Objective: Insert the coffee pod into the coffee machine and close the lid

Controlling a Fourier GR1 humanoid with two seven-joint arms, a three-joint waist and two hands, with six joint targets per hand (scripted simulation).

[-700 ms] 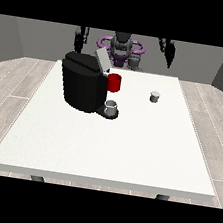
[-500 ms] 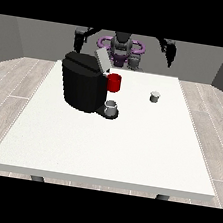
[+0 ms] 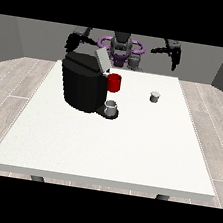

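Coffee pod, a small grey cylinder, stands on your smooth white desk, well apart from the boxy black coffee machine, whose flat grey lid is tilted open. Both hands hang raised behind the desk, holding nothing; you cannot tell how their fingers lie.
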